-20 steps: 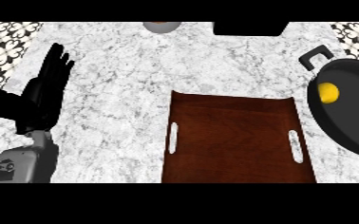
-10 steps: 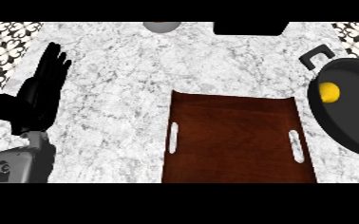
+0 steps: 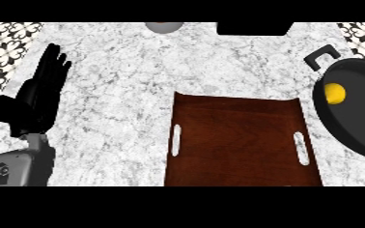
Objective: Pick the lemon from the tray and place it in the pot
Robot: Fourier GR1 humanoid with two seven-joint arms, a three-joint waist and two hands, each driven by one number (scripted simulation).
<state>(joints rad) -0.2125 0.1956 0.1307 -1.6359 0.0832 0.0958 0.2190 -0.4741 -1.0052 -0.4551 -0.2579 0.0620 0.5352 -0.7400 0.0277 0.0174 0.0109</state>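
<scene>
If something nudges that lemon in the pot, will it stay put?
The lemon looks round and smooth, so it would probably roll. The pot has a dark raised rim around it, which should likely keep it in. It seems small, probably light.

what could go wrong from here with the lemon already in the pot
The pot is cut off by the view's right edge, so little of it can be checked. The lemon lies near its left rim and might roll if the pot is bumped. Only the left hand shows, open at the left; the right hand is unseen.
</scene>
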